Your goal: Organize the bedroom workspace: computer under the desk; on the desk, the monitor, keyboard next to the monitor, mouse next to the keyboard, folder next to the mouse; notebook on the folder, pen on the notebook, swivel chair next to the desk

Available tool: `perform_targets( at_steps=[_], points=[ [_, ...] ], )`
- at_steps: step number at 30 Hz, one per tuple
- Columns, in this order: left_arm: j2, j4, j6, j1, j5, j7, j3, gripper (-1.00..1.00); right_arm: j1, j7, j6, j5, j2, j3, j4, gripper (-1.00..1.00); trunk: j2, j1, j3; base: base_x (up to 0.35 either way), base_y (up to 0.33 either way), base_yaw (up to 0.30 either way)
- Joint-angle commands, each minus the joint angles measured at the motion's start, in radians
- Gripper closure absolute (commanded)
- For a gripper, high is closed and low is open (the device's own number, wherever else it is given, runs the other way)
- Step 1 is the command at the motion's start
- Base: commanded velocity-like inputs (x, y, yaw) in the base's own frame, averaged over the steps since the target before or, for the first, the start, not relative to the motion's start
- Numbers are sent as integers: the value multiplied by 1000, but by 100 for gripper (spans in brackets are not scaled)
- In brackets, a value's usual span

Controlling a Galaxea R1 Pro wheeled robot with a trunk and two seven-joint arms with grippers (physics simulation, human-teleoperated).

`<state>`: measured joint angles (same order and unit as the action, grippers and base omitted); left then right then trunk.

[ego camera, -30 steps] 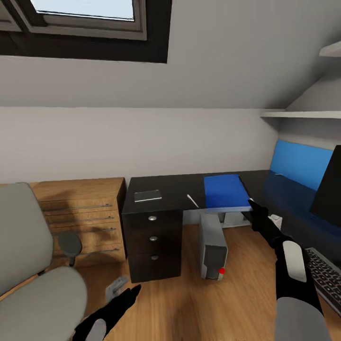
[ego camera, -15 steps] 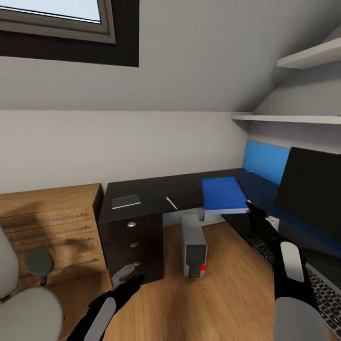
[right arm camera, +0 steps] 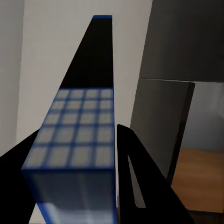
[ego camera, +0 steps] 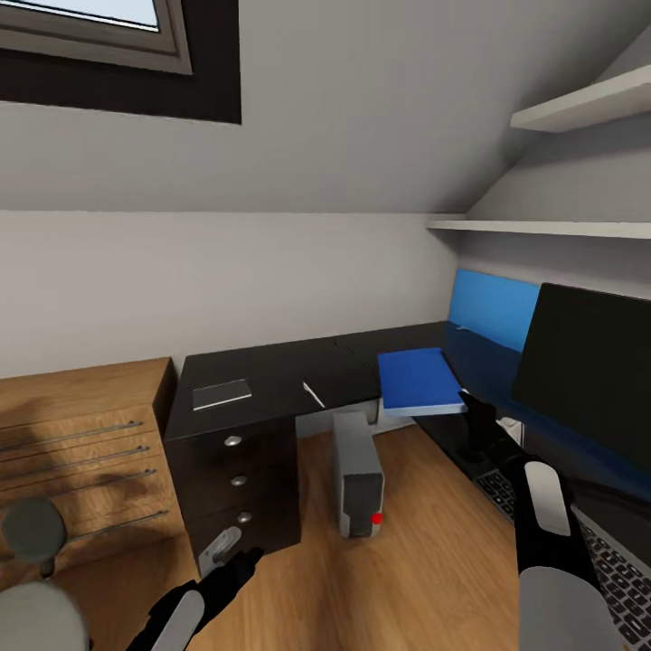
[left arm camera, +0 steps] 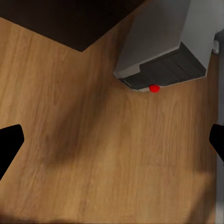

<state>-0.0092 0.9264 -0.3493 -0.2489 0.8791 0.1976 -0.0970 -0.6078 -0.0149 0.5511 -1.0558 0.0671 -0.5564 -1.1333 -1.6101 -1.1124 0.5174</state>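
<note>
Your right gripper [ego camera: 472, 409] is clamped on the near right corner of the blue folder [ego camera: 416, 381], holding it flat over the desk [ego camera: 271, 375] edge, above the computer [ego camera: 356, 472] on the floor. Left gripper [ego camera: 237, 562] hangs low over the floor, jaws spread wide. Notebook [ego camera: 221, 394] and pen [ego camera: 314, 394] lie on the desk's left part, apart. Monitor [ego camera: 588, 375] and keyboard [ego camera: 588, 542] sit at right. Two drawer units here, both shut. Versus a second ago: view panned right, and the chair [ego camera: 32, 579] is nearly out at left.

head view faces the desk [ego camera: 271, 380] corner; left wrist shares its computer [ego camera: 356, 475], nearer.
</note>
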Motion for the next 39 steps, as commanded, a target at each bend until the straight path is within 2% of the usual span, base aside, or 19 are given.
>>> perform_targets(
  at_steps=[1,9,10,12,22,33,34,36,39],
  points=[
    [1,1,-2,0,11,7,-1,-100,-1,-1,7,-1,1,6,0,100,-1,-1,1,327,0,-3],
    [2,0,-1,9,14,3,3,-100,-1,1,6,3,2,33,0,100,-1,-1,1,337,0,-1],
    [2,0,-2,16,14,-1,43,-100,-1,1,5,4,2,66,6,100,-1,-1,1,340,86,-7],
    [1,-3,-2,18,14,-2,57,-100,-1,1,5,5,2,75,18,100,-1,-1,1,336,127,-4],
    [-9,-26,0,19,12,0,66,-100,-1,0,3,3,-3,78,133,100,-1,-1,1,332,33,0],
    [-15,-50,-7,22,15,5,64,-100,-1,-2,3,-4,-7,76,147,100,-1,-1,1,65,1,0],
    [-15,-47,-10,28,15,5,64,-100,-1,-2,3,-4,-7,76,147,100,-1,-1,1,5,0,0],
    [-11,1,-30,75,17,5,62,-100,-1,-2,3,-5,-8,76,147,100,-1,-1,1,3,0,0],
    [-1,169,-100,210,9,7,68,-100,-1,-2,3,-4,-11,75,147,100,-1,-1,1,0,0,0]
  ],
)
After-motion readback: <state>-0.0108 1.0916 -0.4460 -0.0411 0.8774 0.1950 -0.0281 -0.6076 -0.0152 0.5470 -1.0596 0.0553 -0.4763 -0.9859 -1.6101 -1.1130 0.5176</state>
